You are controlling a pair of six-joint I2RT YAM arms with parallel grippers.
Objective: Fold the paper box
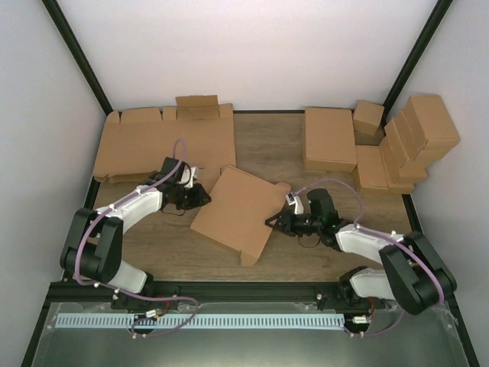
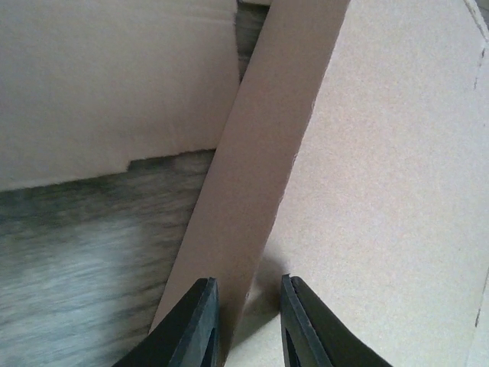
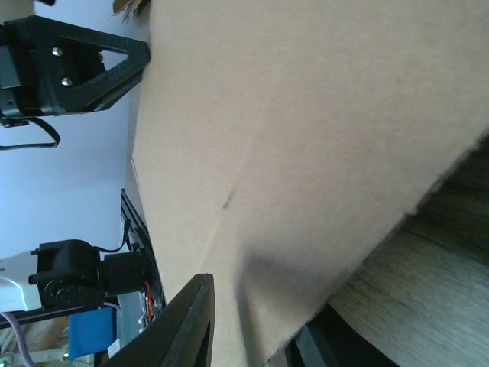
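Observation:
The paper box (image 1: 237,210) lies tilted at the table's middle, a brown cardboard panel with a raised side flap. My left gripper (image 1: 205,195) is at its left edge. In the left wrist view the gripper (image 2: 248,321) is open and straddles the upright flap (image 2: 260,153), which lies against the left finger (image 2: 195,325) with a gap to the right one. My right gripper (image 1: 273,222) is at the box's right edge. In the right wrist view it (image 3: 256,332) is open, with the box panel (image 3: 306,115) between the jaws and one finger (image 3: 187,321) apart from the panel.
A pile of flat cardboard blanks (image 1: 164,141) lies at the back left, also in the left wrist view (image 2: 107,84). Finished boxes (image 1: 330,138) and a stack of smaller ones (image 1: 412,145) stand at the back right. Black frame posts rise at both back corners.

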